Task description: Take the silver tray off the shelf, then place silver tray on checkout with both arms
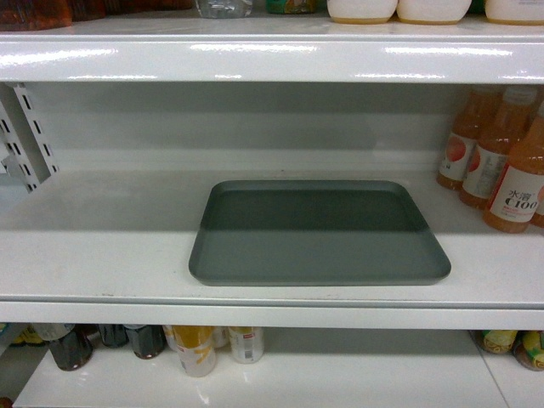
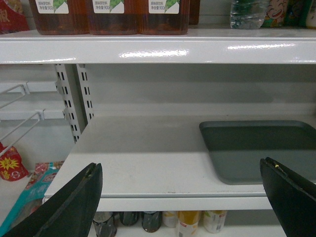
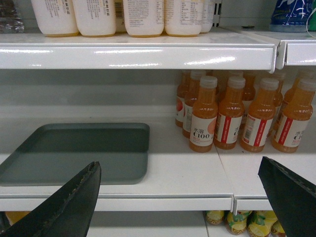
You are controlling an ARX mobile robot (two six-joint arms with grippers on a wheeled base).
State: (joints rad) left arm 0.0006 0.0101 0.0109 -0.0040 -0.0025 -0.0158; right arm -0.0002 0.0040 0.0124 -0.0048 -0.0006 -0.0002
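The silver tray (image 1: 319, 234) lies flat on the shelf (image 1: 93, 263), long axis left to right. It sits right of my left claw (image 2: 180, 200) and left of my right claw (image 3: 180, 197). Both are spread apart, empty, short of the shelf's near edge.

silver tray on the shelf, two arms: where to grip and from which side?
Grip the silver tray by its low raised rim at the two short ends, left gripper on the left end, right gripper on the right. It lies flat on the shelf, so only the rim offers a pinch. Come in from the front; orange bottles crowd the right rear.
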